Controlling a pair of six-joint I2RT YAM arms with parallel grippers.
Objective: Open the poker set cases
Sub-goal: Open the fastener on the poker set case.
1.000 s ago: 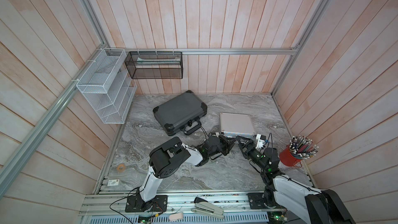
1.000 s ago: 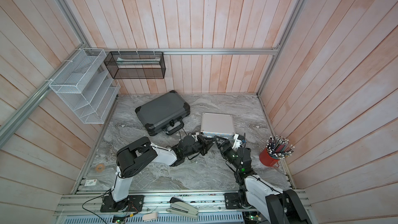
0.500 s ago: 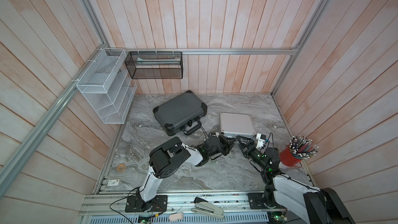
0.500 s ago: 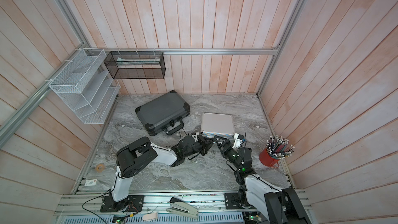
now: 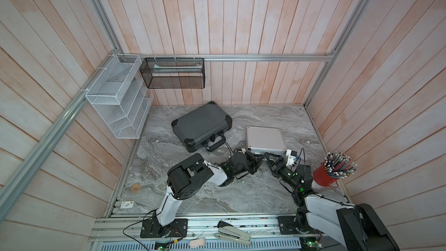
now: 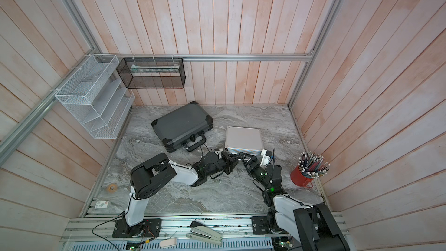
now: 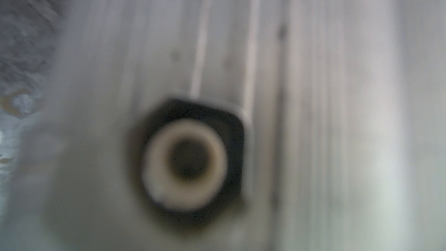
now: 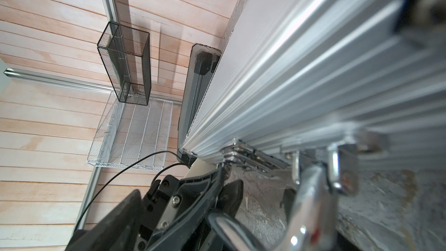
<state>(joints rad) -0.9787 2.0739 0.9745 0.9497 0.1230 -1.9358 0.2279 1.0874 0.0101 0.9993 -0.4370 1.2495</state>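
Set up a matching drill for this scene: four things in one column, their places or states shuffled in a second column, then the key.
Things:
1. dark grey poker case
2. silver poker case
3. red pencil cup
4. stapler

Places or states:
A. on the metal rail at the near edge
B. closed, chrome handle toward the robot
C. by the right wall, full of pencils
D. closed, black corner caps, nearer the back wall

Pairs: 1-D, 2-B, 3-C, 4-A
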